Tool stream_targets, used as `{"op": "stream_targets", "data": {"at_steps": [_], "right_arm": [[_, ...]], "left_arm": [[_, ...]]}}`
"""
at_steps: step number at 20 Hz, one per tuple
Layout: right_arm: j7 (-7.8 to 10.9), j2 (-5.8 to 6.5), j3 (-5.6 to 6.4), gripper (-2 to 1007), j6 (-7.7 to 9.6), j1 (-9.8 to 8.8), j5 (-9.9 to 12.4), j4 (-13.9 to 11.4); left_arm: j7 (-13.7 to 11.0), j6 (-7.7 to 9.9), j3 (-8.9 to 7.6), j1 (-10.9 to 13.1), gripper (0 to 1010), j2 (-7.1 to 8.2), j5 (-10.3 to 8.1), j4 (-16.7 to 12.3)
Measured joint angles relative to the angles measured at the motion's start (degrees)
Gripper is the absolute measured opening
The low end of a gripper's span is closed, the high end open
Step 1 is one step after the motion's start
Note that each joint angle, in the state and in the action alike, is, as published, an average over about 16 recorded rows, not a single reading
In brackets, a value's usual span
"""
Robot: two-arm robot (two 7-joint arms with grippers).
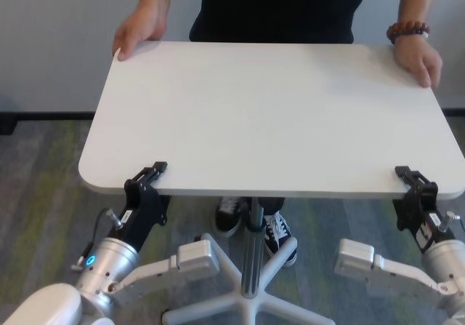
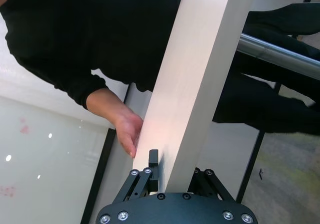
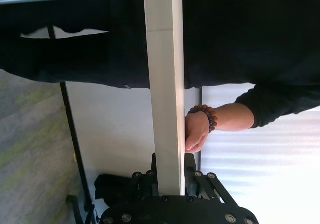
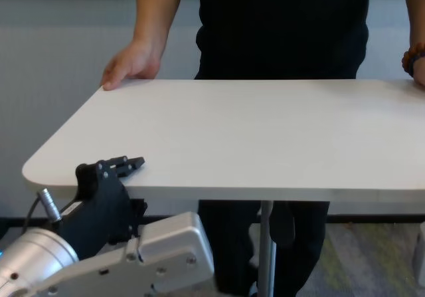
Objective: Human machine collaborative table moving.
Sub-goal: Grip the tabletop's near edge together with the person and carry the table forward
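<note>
Table (image 1: 269,114) spans between both parties: left gripper (image 1: 147,177) and right gripper (image 1: 411,179) clamp its near edge at the 2 corners, while human (image 1: 280,5) grips both far corners, sharing the load.

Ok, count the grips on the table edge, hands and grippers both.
4. The left gripper clamps the table at its near left edge, the right gripper at the near right corner. The human's hands hold the far corners: one opposite the left gripper, the braceleted one opposite the right.
</note>
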Motion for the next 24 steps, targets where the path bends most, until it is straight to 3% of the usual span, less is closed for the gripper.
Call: {"op": "stream_targets", "data": {"at_steps": [12, 24], "right_arm": [[-0.70, -0.29, -1.73, 262, -1.66, 5.11, 0.8, 5.5], [-1.83, -0.60, -4.55, 260, -2.87, 10.20, 0.6, 11.3]], "left_arm": [[1.4, -0.17, 2.06, -4.7, 292, -1.59, 0.47, 5.0], [3.3, -0.30, 3.64, -8.4, 292, -3.30, 0.86, 10.0]]}}
